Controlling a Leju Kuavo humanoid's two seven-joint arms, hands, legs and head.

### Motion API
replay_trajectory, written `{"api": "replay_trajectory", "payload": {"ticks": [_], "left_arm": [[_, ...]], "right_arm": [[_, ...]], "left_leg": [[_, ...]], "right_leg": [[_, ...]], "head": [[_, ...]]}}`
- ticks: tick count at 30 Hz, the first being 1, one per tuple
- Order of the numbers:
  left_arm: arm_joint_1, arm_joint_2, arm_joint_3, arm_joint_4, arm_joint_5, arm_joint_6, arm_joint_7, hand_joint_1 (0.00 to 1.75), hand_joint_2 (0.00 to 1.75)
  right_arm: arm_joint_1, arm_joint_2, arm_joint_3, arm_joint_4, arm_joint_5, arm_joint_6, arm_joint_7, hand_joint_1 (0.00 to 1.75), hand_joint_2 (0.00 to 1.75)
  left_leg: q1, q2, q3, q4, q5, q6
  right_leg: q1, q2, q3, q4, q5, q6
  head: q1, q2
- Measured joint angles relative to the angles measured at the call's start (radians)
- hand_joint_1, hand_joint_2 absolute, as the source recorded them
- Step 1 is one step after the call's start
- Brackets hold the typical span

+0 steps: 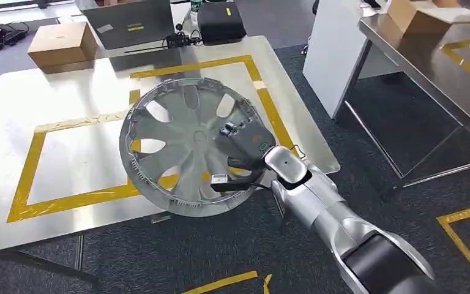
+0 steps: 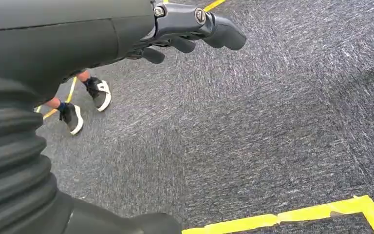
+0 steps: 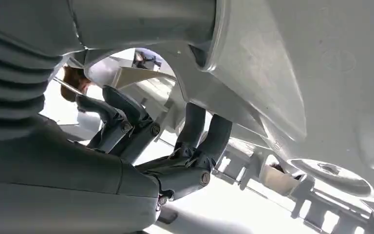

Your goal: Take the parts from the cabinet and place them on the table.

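A silver wheel cover (image 1: 186,144) with spoke cutouts hangs tilted above the near right part of the steel table (image 1: 49,153), over its yellow tape frame. My right hand (image 1: 245,146) grips it at its right side, the fingers (image 3: 204,134) hooked through a cutout against the cover's ribbed inner face (image 3: 272,73). My left hand (image 2: 190,29) hangs by my side above the carpet with its fingers loosely curled and nothing in them.
A cardboard box (image 1: 61,43), a laptop (image 1: 136,23) and a black case (image 1: 220,21) stand at the table's far edge. A second steel table (image 1: 440,67) stands to the right. A person's feet in dark shoes (image 2: 85,105) stand on the carpet near my left side.
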Motion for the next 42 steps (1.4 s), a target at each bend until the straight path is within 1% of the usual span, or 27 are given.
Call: {"api": "replay_trajectory", "payload": {"ticks": [6,7,9,10,11,13,14,15,16,18,19,20,21,22,25,26,27,29,30,31,32,34,35,37,38,39,42], "left_arm": [[-0.001,0.0,0.0,0.0,0.021,-0.002,-0.01,0.0,1.75],[-0.001,0.0,0.0,0.0,0.02,-0.002,-0.011,0.0,1.75],[-0.004,0.0,0.0,0.0,0.02,-0.002,-0.011,0.0,1.75],[-0.003,-0.004,0.0,0.0,0.021,-0.002,-0.011,0.0,1.75],[-0.006,-0.004,0.0,-0.001,0.021,-0.002,-0.011,0.0,1.75],[-0.01,-0.005,0.0,-0.001,0.021,-0.002,-0.011,0.0,1.75],[-0.01,-0.005,0.0,-0.001,0.022,-0.002,-0.012,0.0,1.75],[-0.009,-0.005,0.0,-0.001,0.023,-0.002,-0.011,0.0,1.75],[-0.009,-0.005,0.0,-0.001,0.025,-0.002,-0.011,0.0,1.75],[-0.01,-0.006,0.0,-0.001,0.029,-0.002,-0.011,0.0,1.75],[-0.01,-0.006,0.0,-0.001,0.031,-0.002,-0.011,0.0,1.75],[-0.011,0.0,0.0,-0.003,0.031,0.0,-0.01,0.0,1.75],[-0.012,-0.005,0.0,-0.002,0.03,0.002,-0.01,0.0,1.75],[-0.012,-0.005,0.0,-0.003,0.03,0.006,-0.008,0.0,1.75],[-0.013,-0.009,0.0,-0.002,0.023,0.008,-0.004,0.0,1.75],[-0.014,-0.008,0.0,-0.002,0.021,0.008,-0.004,0.0,1.75],[-0.015,-0.008,0.0,-0.002,0.02,0.008,-0.004,0.0,1.75],[-0.014,-0.008,0.0,-0.002,0.018,0.008,-0.005,0.0,1.75],[-0.013,-0.008,0.0,-0.001,0.014,0.008,-0.005,0.0,1.75],[-0.01,-0.008,0.0,-0.001,0.011,0.008,-0.002,0.0,1.75],[-0.009,-0.008,0.0,-0.001,0.009,0.008,-0.002,0.0,1.75],[-0.009,-0.007,0.0,0.0,0.005,0.008,-0.001,0.0,1.75],[-0.007,-0.006,0.0,0.0,0.002,0.008,0.0,0.0,1.75],[-0.009,-0.007,-0.001,0.001,0.001,0.01,0.002,0.0,1.75],[-0.008,-0.01,-0.002,0.001,0.0,0.011,0.002,0.0,1.75],[-0.006,-0.01,-0.003,0.0,0.0,0.011,0.003,0.0,1.75],[-0.006,-0.011,-0.008,0.0,0.0,0.011,0.0,0.0,1.75]], "right_arm": [[-0.005,0.0,0.0,0.001,0.0,0.0,0.001,1.75,0.0],[-0.005,0.0,0.0,0.001,0.0,0.0,0.002,1.75,0.0],[-0.005,0.0,0.0,0.0,0.001,-0.001,0.006,1.75,0.0],[-0.002,-0.001,-0.002,0.0,0.002,-0.002,0.01,1.75,0.0],[-0.005,-0.001,-0.003,0.0,0.003,-0.002,0.012,1.75,0.0],[-0.004,-0.002,-0.005,0.0,0.003,0.0,0.016,1.75,0.0],[-0.001,-0.002,-0.005,0.0,0.004,0.001,0.015,1.75,0.0],[0.005,-0.002,-0.005,0.0,0.006,0.003,0.015,1.75,0.0],[0.009,-0.002,-0.005,0.0,0.008,0.006,0.015,1.75,0.0],[0.008,-0.005,-0.005,0.0,0.011,0.009,0.015,1.75,0.0],[0.007,-0.006,-0.005,0.0,0.011,0.009,0.015,1.75,0.0],[0.004,-0.007,-0.005,0.0,0.013,0.01,0.015,1.75,0.0],[0.005,-0.002,-0.005,-0.002,0.013,0.011,0.015,1.75,0.0],[0.008,-0.004,-0.006,-0.002,0.014,0.012,0.015,1.75,0.0],[0.008,-0.008,-0.007,-0.002,0.018,0.016,0.014,1.75,0.0],[0.007,-0.008,-0.007,-0.002,0.019,0.016,0.014,1.75,0.0],[0.005,-0.008,-0.007,-0.002,0.018,0.017,0.015,1.75,0.0],[0.008,-0.008,-0.007,-0.002,0.018,0.018,0.015,1.75,0.0],[0.011,-0.008,-0.007,-0.002,0.018,0.019,0.013,1.75,0.0],[0.015,-0.008,-0.007,-0.002,0.018,0.021,0.012,1.75,0.0],[0.017,-0.008,-0.007,-0.002,0.019,0.021,0.013,1.75,0.0],[0.016,-0.008,-0.007,-0.002,0.018,0.021,0.015,1.75,0.0],[0.017,-0.008,-0.007,-0.002,0.017,0.021,0.015,1.75,0.0],[0.016,-0.008,-0.008,-0.002,0.016,0.022,0.015,1.75,0.0],[0.017,-0.009,-0.01,-0.002,0.016,0.024,0.014,1.75,0.0],[0.018,-0.009,-0.01,-0.002,0.016,0.024,0.014,1.75,0.0],[0.016,-0.009,-0.011,-0.002,0.014,0.026,0.015,1.75,0.0]], "left_leg": [[-0.001,0.0,0.0,0.002,0.0,0.0],[-0.002,0.0,-0.001,0.006,-0.001,0.002],[-0.002,0.003,0.013,-0.019,0.012,0.024],[0.009,0.009,0.032,-0.044,0.025,0.019],[0.013,0.008,0.038,-0.055,0.029,0.023],[0.021,0.013,0.041,-0.055,0.027,0.021],[0.025,0.014,0.044,-0.054,0.024,0.017],[0.031,0.014,0.047,-0.052,0.019,0.011],[0.04,0.013,0.05,-0.048,0.013,0.002],[0.062,0.009,0.055,-0.024,-0.013,-0.023],[0.07,0.009,0.055,-0.005,-0.031,-0.038],[0.063,0.01,0.034,0.006,-0.046,-0.058],[0.063,0.01,0.035,0.019,-0.054,-0.065],[0.064,0.011,0.043,0.012,-0.056,-0.069],[0.072,0.013,0.056,0.007,-0.064,-0.081],[0.07,0.013,0.039,0.049,-0.081,-0.073],[0.061,0.012,-0.007,0.134,-0.117,-0.066],[0.045,0.012,-0.115,0.306,-0.173,-0.056],[0.039,0.012,-0.156,0.356,-0.173,-0.05],[0.033,0.012,-0.173,0.355,-0.146,-0.04],[0.025,0.012,-0.17,0.309,-0.093,-0.027],[0.011,0.012,-0.129,0.154,0.024,0.0],[0.003,0.01,-0.117,0.113,0.038,0.011],[-0.001,0.01,-0.101,0.076,0.024,0.005],[0.005,0.006,-0.102,0.069,0.03,-0.002],[0.002,0.004,-0.103,0.07,0.032,-0.002],[0.002,-0.002,-0.102,0.07,0.033,0.005]], "right_leg": [[-0.001,0.0,0.001,0.0,0.001,0.002],[-0.004,0.0,0.002,-0.003,0.004,0.004],[-0.001,0.001,0.013,-0.019,0.013,0.018],[-0.003,0.0,0.009,-0.015,0.008,0.02],[-0.004,0.0,-0.007,0.022,-0.016,0.026],[-0.017,0.0,-0.084,0.174,-0.078,0.043],[-0.026,0.0,-0.122,0.244,-0.098,0.052],[-0.036,-0.002,-0.145,0.28,-0.099,0.062],[-0.046,-0.005,-0.142,0.261,-0.073,0.074],[-0.069,-0.012,-0.073,0.112,0.019,0.102],[-0.081,-0.019,-0.039,0.031,0.043,0.118],[-0.065,-0.013,-0.026,0.044,0.001,0.131],[-0.068,-0.013,-0.035,0.05,-0.009,0.092],[-0.067,-0.013,-0.039,0.055,-0.019,0.077],[-0.061,-0.009,-0.036,0.066,-0.035,0.043],[-0.059,-0.008,-0.03,0.065,-0.039,0.037],[-0.057,-0.008,-0.025,0.063,-0.042,0.031],[-0.049,-0.008,-0.017,0.06,-0.049,0.022],[-0.043,-0.007,-0.013,0.06,-0.052,0.019],[-0.038,-0.005,-0.008,0.06,-0.055,0.017],[-0.034,-0.003,-0.001,0.06,-0.06,0.017],[-0.031,-0.001,0.012,0.06,-0.066,0.02],[-0.03,-0.001,0.013,0.058,-0.068,0.024],[-0.025,0.003,0.005,0.06,-0.065,0.036],[-0.021,0.003,0.004,0.061,-0.067,0.033],[-0.023,0.002,0.006,0.054,-0.06,0.02],[-0.023,-0.004,0.016,0.043,-0.057,0.025]], "head": [[0.0,0.0],[0.0,0.0],[-0.002,0.0],[0.001,0.0],[0.005,0.0],[0.004,0.0],[0.004,0.0],[0.004,0.0],[0.004,0.0],[0.005,0.0],[0.006,0.0],[0.018,0.0],[0.025,0.0],[0.012,0.0],[0.006,0.0],[0.006,0.0],[0.005,0.0],[0.002,0.0],[0.002,0.0],[0.001,0.0],[0.002,0.0],[0.002,0.0],[0.002,0.0],[0.002,0.0],[0.003,0.0],[0.003,0.0],[0.003,0.0]]}}
